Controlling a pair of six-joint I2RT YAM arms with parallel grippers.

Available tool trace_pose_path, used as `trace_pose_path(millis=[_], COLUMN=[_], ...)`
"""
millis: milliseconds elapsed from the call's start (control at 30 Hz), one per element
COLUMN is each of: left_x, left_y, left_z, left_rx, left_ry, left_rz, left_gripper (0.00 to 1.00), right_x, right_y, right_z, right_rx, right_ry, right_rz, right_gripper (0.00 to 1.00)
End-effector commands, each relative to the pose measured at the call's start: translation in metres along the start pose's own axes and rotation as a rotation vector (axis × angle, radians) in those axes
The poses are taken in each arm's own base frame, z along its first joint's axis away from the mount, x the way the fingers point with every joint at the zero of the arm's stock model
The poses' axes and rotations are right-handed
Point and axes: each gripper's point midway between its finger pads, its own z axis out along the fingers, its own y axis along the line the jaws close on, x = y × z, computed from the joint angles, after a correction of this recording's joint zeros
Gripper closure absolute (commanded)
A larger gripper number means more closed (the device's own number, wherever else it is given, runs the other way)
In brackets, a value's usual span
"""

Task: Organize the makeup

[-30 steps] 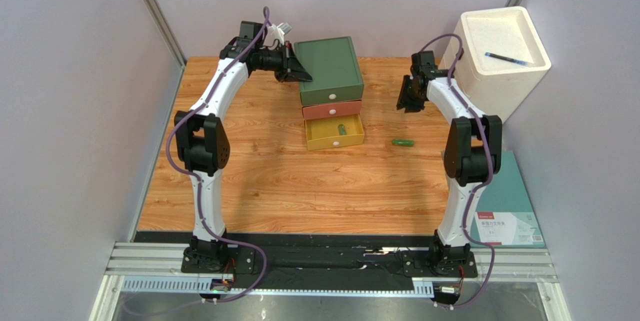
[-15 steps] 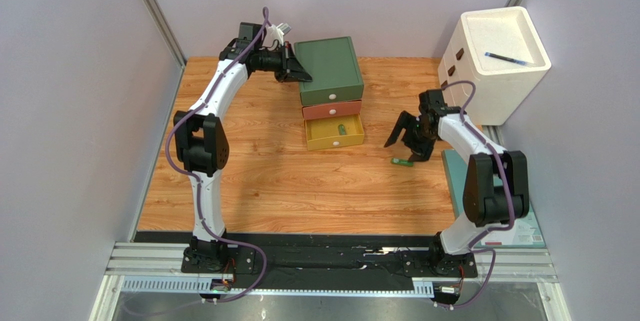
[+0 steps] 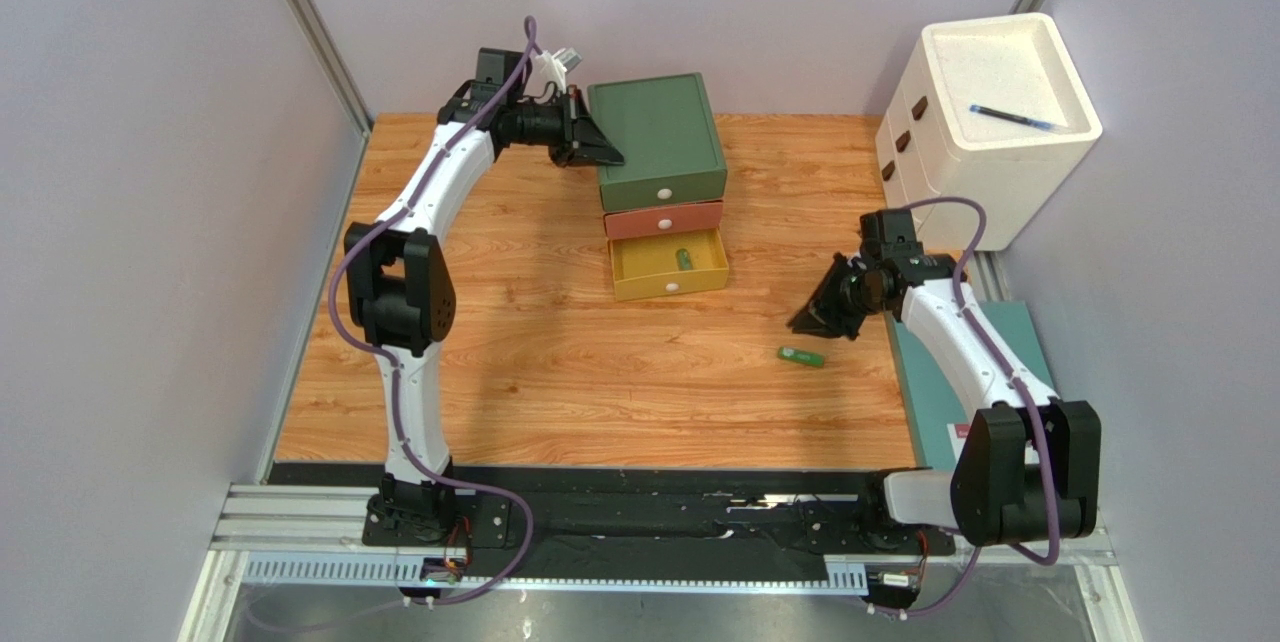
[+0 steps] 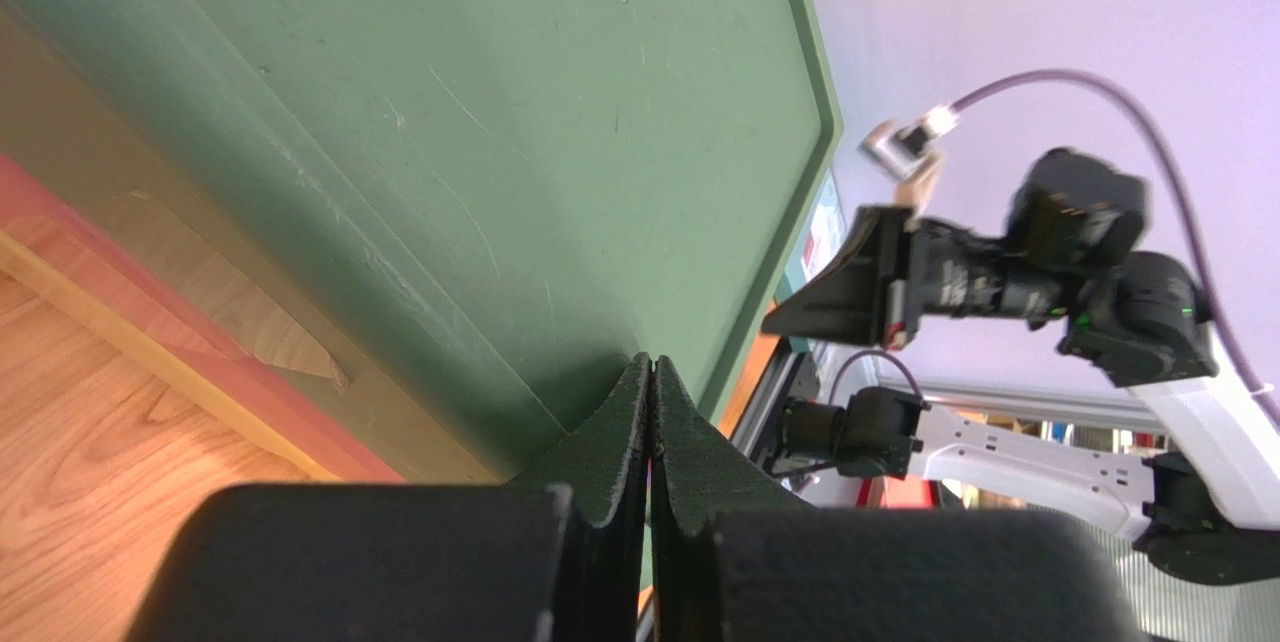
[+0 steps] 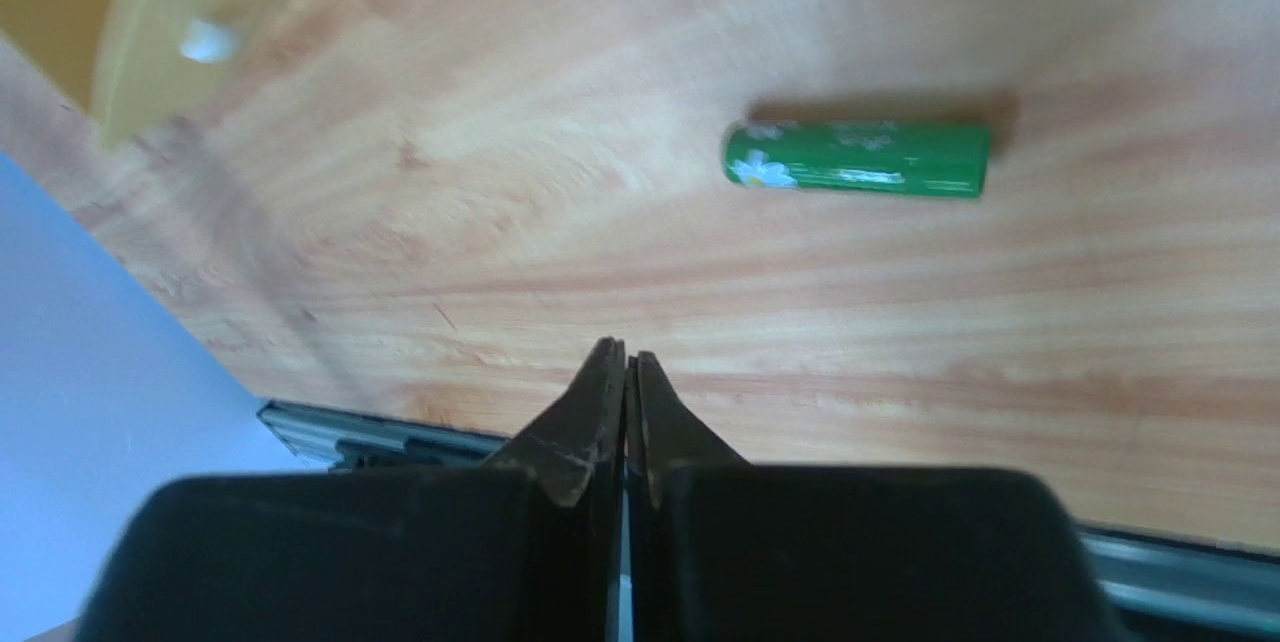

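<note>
Lying flat, green tube (image 5: 857,159), white flower print

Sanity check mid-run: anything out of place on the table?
Yes. One green tube lies loose on the table, well short of the open yellow drawer, where a second tube already lies. The right gripper is shut on nothing, and the loose tube lies clear of its tips.

The left gripper (image 4: 649,372) has its fingers pressed together, tips lying over the green top of the drawer box (image 4: 451,117). The wooden table (image 4: 90,432) shows lower left; the right arm (image 4: 1112,297) appears beyond the box.
</note>
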Motion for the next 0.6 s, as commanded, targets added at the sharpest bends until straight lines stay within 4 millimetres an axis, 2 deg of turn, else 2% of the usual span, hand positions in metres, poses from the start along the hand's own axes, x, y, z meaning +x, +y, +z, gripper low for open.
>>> trace_pose_path(millis=[0,100,200,400,567], left_x=[0.051,0.052,0.053,0.054,0.052], left_y=[0.084,0.083,0.083,0.082,0.081], left_z=[0.011,0.01,0.01,0.009,0.008], left_rx=[-0.238,-0.24,-0.241,-0.241,-0.242], left_ry=[0.111,0.112,0.113,0.11,0.105], left_rz=[-0.174,-0.17,-0.173,-0.171,-0.165], left_gripper=[1.0,1.0,1.0,1.0,1.0], right_x=[0.05,0.07,0.076,0.067,0.056], right_y=[-0.025,-0.034,-0.047,-0.067,-0.077], right_z=[0.006,0.008,0.006,0.018,0.026], right_rx=[0.024,0.045,0.103,0.218,0.312], right_ry=[0.172,0.26,0.295,0.312,0.36], right_rz=[0.07,0.067,0.034,-0.031,-0.115], right_gripper=[1.0,1.0,1.0,1.0,1.0])
